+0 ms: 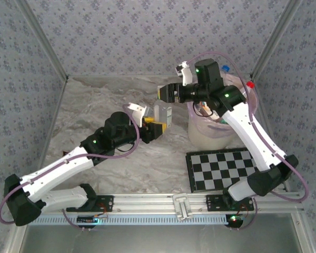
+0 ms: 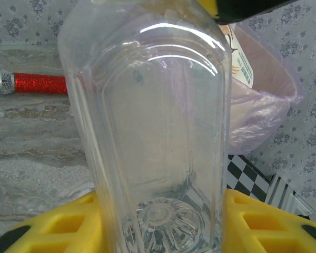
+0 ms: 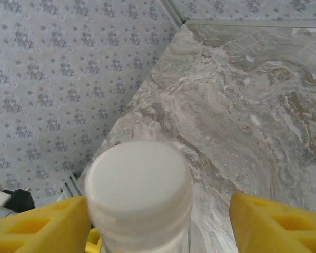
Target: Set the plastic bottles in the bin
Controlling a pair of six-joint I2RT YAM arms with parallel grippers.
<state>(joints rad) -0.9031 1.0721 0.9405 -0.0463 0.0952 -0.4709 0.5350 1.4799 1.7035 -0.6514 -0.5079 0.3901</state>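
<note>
I seem to be working in a lab-style robot test cell rather than a home: patterned panels point(image 1: 147, 31) box in the marble-look counter point(image 1: 95, 100), my left arm point(image 1: 58, 174) and right arm point(image 1: 253, 132) bolt onto an aluminium rail point(image 1: 147, 201) along its near edge, and a checkerboard point(image 1: 224, 168) lies at its near right corner.

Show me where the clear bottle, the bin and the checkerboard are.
clear bottle point(image 2: 152, 132): left wrist view, middle of its body.
bin point(image 1: 205, 136): top external view, cream outer wall.
checkerboard point(image 1: 218, 169): top external view, its centre.
</note>
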